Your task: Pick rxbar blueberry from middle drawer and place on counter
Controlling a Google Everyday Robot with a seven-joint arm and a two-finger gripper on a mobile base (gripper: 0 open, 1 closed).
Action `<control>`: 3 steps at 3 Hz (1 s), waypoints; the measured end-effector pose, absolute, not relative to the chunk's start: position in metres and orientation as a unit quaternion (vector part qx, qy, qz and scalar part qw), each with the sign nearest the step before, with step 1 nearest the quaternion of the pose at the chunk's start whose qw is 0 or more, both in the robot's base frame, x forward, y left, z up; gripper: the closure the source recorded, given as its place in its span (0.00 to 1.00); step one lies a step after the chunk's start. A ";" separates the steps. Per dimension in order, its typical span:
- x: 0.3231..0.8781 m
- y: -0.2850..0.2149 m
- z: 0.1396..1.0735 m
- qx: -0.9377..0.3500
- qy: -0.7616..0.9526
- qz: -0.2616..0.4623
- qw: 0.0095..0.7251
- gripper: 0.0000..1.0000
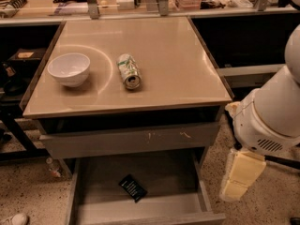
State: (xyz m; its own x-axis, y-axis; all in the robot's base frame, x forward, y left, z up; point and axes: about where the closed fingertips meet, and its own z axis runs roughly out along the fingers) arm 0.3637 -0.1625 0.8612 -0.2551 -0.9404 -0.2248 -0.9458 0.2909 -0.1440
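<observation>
Rxbar blueberry (pixel 132 188) lies flat on the grey floor of the middle drawer (pixel 166 172), which stands pulled out at the bottom of the unit. The bar is a small dark rectangle turned at a slant, left of the drawer's centre line and close to its front edge. The gripper (pixel 239 176) is a pale cream piece hanging from the bulky white arm (pixel 272 116), and it sits outside the drawer, to the right of the drawer's right wall and over the speckled floor (pixel 28 191). Bar and gripper are well apart and not touching, with the drawer's right wall and a stretch of bare drawer floor between them. In the picture they sit at about the same height. Whether the gripper is open or closed cannot be told from this angle, and nothing can be seen held in it. Above the open drawer is a closed grey drawer front (pixel 117 143) with pale scratch marks. On top is the glossy beige counter (pixel 173 46), which carries a white bowl (pixel 69 69) at its left and a crushed green-white can (pixel 129 71) lying on its side near the middle.
</observation>
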 end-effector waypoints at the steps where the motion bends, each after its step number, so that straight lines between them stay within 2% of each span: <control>1: 0.365 -0.150 0.811 -0.576 0.806 0.044 0.129 0.00; 3: 0.390 -0.117 0.718 -0.551 0.815 0.069 0.165 0.00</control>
State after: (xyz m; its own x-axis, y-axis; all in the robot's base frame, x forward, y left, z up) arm 0.3901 -0.1171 0.7175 -0.3393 -0.8751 -0.3450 -0.9208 0.3840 -0.0684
